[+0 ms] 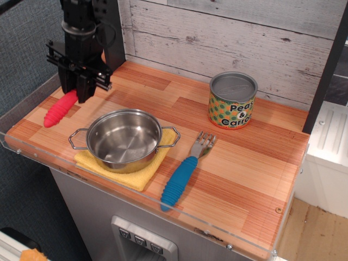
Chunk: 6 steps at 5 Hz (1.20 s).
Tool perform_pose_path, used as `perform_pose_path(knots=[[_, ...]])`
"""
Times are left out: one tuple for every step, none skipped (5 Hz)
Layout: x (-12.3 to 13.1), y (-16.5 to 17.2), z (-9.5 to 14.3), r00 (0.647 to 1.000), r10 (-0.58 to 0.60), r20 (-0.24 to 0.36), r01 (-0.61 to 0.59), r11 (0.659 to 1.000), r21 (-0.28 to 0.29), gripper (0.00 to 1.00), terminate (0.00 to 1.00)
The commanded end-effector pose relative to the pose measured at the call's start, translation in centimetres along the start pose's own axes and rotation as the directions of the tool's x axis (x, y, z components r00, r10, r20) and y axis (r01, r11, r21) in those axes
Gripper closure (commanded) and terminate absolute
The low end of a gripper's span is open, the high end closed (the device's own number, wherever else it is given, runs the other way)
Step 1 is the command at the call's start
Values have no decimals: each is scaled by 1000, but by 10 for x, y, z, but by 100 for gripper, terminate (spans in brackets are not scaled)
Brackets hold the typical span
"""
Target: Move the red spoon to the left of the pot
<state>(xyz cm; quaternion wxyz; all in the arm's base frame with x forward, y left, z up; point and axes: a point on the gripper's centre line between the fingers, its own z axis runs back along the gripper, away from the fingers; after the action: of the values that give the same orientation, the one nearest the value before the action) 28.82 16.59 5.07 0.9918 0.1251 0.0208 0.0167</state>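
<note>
At the worktop's [244, 157] left edge, the tool [76, 93] grips the red spoon [60, 108] by its upper end, handle slanting down toward the front-left corner. The pot [124, 139] sits on a yellow cloth [138, 176] near the front edge, just beside the spoon.

Whitewashed grey plank wall [239, 32] behind, dark teal textured wall [27, 49] at left, pale wooden floor [315, 234] bottom right, even light.
</note>
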Motion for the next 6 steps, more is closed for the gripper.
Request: perform_pose_path(knots=[[-4, 9, 0, 997, 10, 71, -10, 1000, 7, 100, 0], [-4, 6, -8, 998, 4, 68, -3, 1000, -10, 100, 0], [-6, 5, -12, 998, -5, 70, 7, 1000, -18, 100, 0], [-9, 4, -15, 997, -8, 72, 10, 999, -32, 100, 0], [-11, 7, -20, 997, 12, 73, -9, 999, -49, 100, 0], [-11, 8, -20, 997, 2, 73, 2, 999, -54, 100, 0]])
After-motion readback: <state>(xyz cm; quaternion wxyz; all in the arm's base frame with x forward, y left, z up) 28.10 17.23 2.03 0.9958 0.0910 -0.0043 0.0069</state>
